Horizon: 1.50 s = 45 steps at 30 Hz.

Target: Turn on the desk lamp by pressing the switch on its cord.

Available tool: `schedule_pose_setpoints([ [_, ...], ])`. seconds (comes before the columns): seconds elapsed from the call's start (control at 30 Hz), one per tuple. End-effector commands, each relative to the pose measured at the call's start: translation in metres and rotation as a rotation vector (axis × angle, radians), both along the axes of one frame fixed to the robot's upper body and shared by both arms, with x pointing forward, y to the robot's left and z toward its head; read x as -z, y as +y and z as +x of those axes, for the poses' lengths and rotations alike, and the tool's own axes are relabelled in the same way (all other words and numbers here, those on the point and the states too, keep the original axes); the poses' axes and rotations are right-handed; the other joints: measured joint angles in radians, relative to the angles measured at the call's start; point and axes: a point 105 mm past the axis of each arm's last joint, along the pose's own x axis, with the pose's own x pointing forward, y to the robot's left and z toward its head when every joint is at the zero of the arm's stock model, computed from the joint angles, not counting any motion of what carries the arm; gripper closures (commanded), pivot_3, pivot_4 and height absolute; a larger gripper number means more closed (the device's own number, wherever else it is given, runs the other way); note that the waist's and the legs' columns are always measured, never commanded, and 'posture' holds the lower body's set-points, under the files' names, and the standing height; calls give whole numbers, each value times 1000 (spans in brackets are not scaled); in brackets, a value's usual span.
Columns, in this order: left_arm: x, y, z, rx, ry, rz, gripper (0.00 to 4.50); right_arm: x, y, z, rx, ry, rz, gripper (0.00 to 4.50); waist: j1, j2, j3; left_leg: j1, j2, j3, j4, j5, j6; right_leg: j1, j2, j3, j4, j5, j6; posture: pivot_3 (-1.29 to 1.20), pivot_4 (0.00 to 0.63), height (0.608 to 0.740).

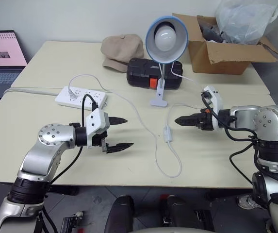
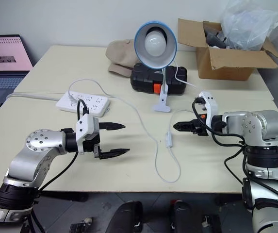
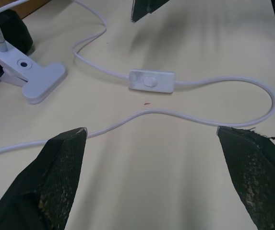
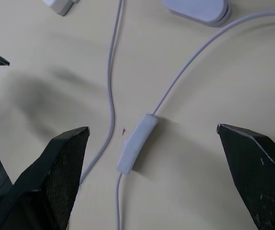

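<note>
Lying untouched at the centre of the frame on the worktop (image 1: pixel 41 145), the switch (image 1: pixel 168 134) sits on the cord (image 1: pixel 143 121). The desk lamp (image 1: pixel 164 39) looks unlit, so pressing remains. Both the left tool (image 1: pixel 117 133) and right tool (image 1: pixel 180 121) are wide open, holding nothing.

Blue-shaded desk lamp (image 1: pixel 166 33) upright, unlit; white switch (image 1: pixel 168 134) flat on looping cord (image 1: pixel 151 141).

A tan cap (image 1: pixel 122 50), black case (image 1: pixel 153 74), power strip (image 1: pixel 81 97), cardboard box (image 1: pixel 223 46) and laptop (image 1: pixel 2 56) surround the table (image 1: pixel 46 63).

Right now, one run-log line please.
lamp: unlit | switch: untouched | left gripper: open | right gripper: open, near switch
</note>
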Motion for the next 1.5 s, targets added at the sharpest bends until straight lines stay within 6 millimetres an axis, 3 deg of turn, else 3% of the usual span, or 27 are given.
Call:
schedule_pose_setpoints([
  [0.03, -7, -5, -3, 17, -49, 6, 0, -13, 7, 1, -23, -27, 19, 22, -1, 0, 0, 0, 0, 0, 0, 0, 0, 0, 0, 0, 0, 0, 0, 0, 150, 740],
  [0.3, -2, -12, -12, 38, -42, 25, 0, -11, 21, 6, -27, 12, 32, 22, -5, 0, 0, 0, 1, 0, 0, 0, 0, -1, 1, 0, 1, 0, 0, 0, 150, 740],
  [0.77, 3, -11, -17, 36, 19, 2, 0, 13, 42, 14, -32, 123, 12, 22, -5, 0, 0, 0, 1, 0, 0, 0, 0, -1, 1, 0, 1, 0, 0, 0, 150, 740],
  [1.5, 11, -9, -21, 9, 20, 4, 0, 30, 59, 20, -63, 175, -18, 22, -7, 0, 0, -1, 1, 0, 0, 0, 0, -2, 1, 0, 1, 0, 0, 0, 150, 740],
])
